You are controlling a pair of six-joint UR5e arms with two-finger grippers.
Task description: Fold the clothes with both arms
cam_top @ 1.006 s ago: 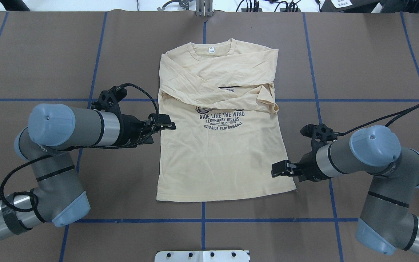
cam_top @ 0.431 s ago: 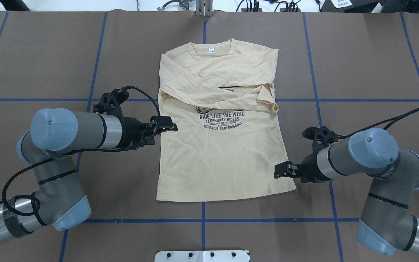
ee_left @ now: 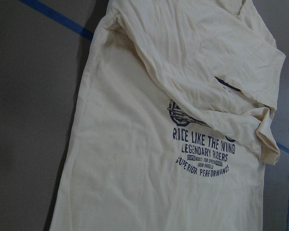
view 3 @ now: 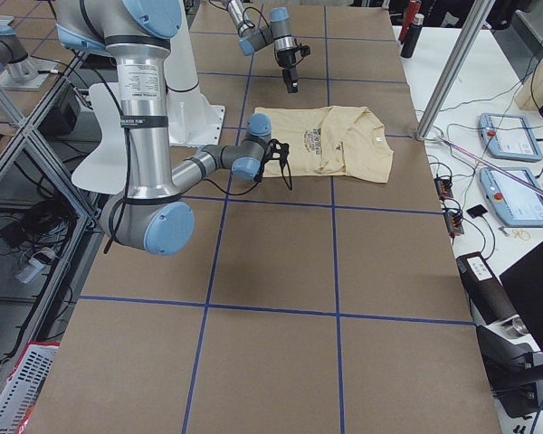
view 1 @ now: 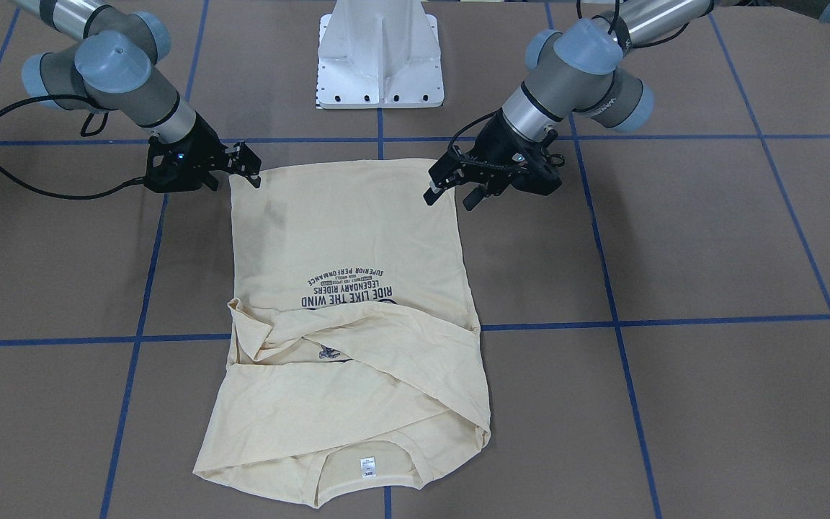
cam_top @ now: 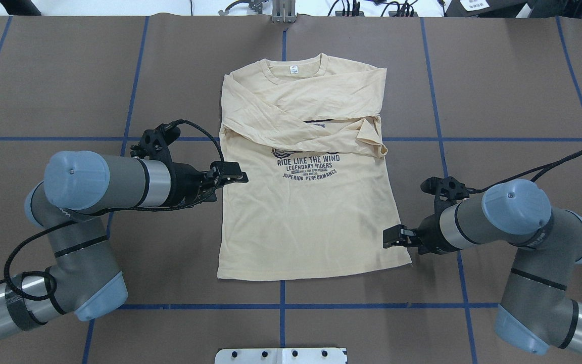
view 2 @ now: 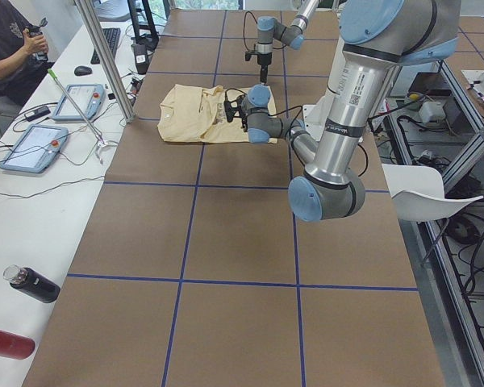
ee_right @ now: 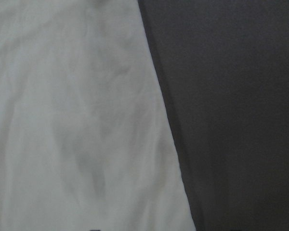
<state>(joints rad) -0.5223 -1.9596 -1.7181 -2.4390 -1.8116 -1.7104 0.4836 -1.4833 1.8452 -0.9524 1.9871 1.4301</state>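
The left gripper [cam_top: 234,177] hangs with its claw spread over one side edge of the cream T-shirt [cam_top: 301,227], which lies flat in the middle of the table [cam_top: 68,76] (sleeves [cam_top: 291,129] folded across it). The right gripper [cam_top: 392,237], claw spread too, sits lower down the other edge, so pinching now could pull the thin cloth crooked.

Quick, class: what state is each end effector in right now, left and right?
Left end effector: open, not gripping the T-shirt.
Right end effector: open, holding nothing.
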